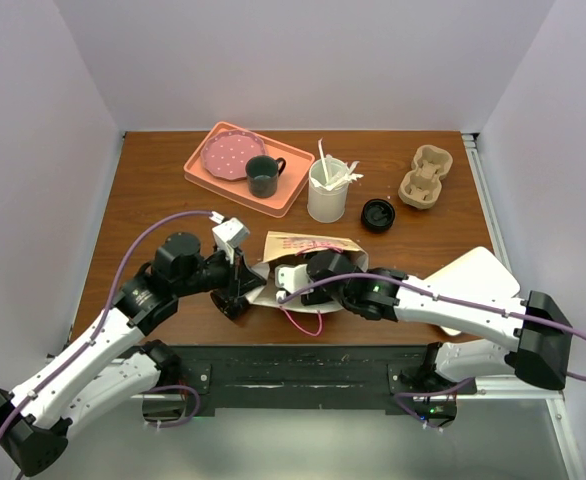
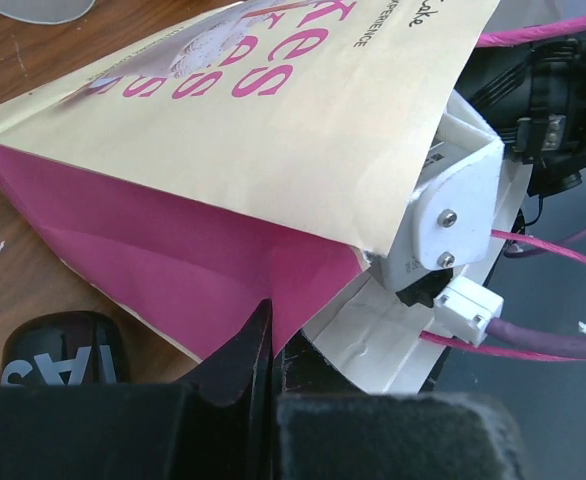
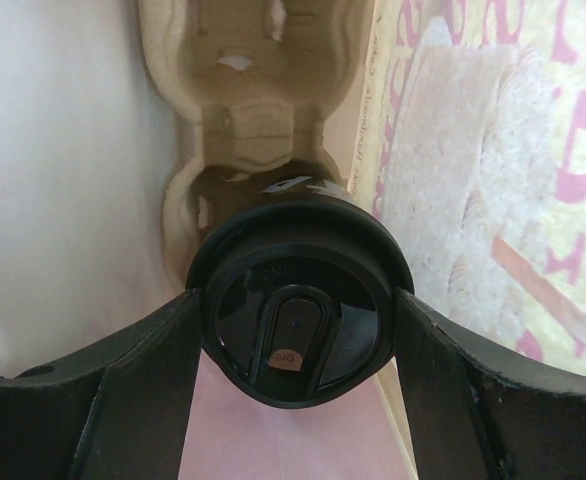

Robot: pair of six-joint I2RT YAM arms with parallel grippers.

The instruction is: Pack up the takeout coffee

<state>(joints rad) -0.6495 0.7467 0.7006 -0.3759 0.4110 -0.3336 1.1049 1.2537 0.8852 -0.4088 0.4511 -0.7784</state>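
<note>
The takeout coffee (image 3: 293,300), a black cup with a round black lid and white lettering on its side, sits between the fingers of my right gripper (image 3: 295,296), which is shut on its lid. It is inside the paper bag (image 1: 313,245), which stands upright, in a pocket of a cardboard cup carrier (image 3: 243,110). In the top view the bag hides the right gripper's fingers. My left gripper (image 2: 269,312) is shut on the bag's (image 2: 253,130) magenta-lined mouth edge. A second lettered black cup (image 2: 63,350) stands on the table beside it.
A pink tray (image 1: 291,190) at the back holds a dark mug (image 1: 264,175) and a dotted plate (image 1: 228,153). A white cup of stirrers (image 1: 327,195), a loose black lid (image 1: 378,214), another cardboard carrier (image 1: 425,178) and a flat white sheet (image 1: 478,275) lie to the right.
</note>
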